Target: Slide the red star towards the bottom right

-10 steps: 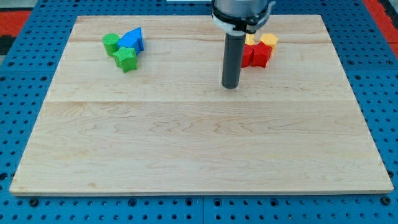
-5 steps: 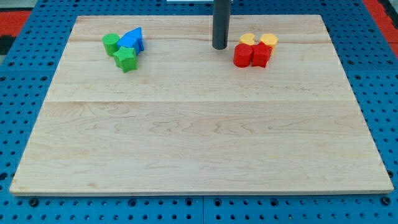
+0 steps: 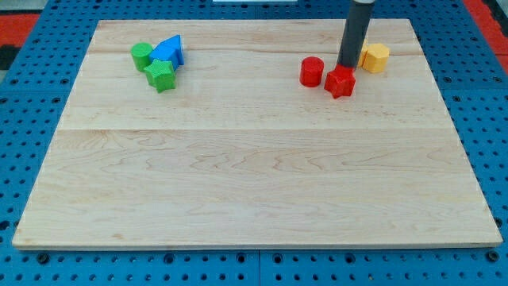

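The red star [image 3: 340,82] lies on the wooden board [image 3: 254,175] at the upper right. My tip [image 3: 347,66] stands right behind it, at its upper edge, touching or nearly touching it. A red cylinder [image 3: 312,71] sits just to the star's left, apart from it. A yellow hexagon block [image 3: 375,57] sits to the right of the rod. Another yellow block may be hidden behind the rod.
A green cylinder [image 3: 142,56], a blue triangular block [image 3: 169,50] and a green star [image 3: 160,75] cluster at the board's upper left. A blue pegboard [image 3: 24,119] surrounds the board.
My tip moved from the centre to the board's top, then right, into the red and yellow cluster. The red star shifted down and right, away from the red cylinder; the yellow hexagon moved right.
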{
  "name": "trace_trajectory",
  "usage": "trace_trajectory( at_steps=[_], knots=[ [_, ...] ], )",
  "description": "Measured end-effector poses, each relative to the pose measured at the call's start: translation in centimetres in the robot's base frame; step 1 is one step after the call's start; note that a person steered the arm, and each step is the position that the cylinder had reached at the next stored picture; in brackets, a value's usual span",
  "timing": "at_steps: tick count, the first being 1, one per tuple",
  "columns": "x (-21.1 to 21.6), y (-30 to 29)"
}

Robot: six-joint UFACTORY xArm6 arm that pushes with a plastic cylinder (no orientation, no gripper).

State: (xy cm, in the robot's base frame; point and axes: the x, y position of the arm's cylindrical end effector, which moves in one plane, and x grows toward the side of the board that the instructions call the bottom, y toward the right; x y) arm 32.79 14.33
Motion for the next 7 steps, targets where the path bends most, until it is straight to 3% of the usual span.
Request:
trace_trajectory(
  at_steps=[3, 5, 6, 7],
  knots=[
    [8.9, -2.5],
    [10.5, -11.9],
    [14.1, -10.7],
    [13.9, -7.3]
  ],
)
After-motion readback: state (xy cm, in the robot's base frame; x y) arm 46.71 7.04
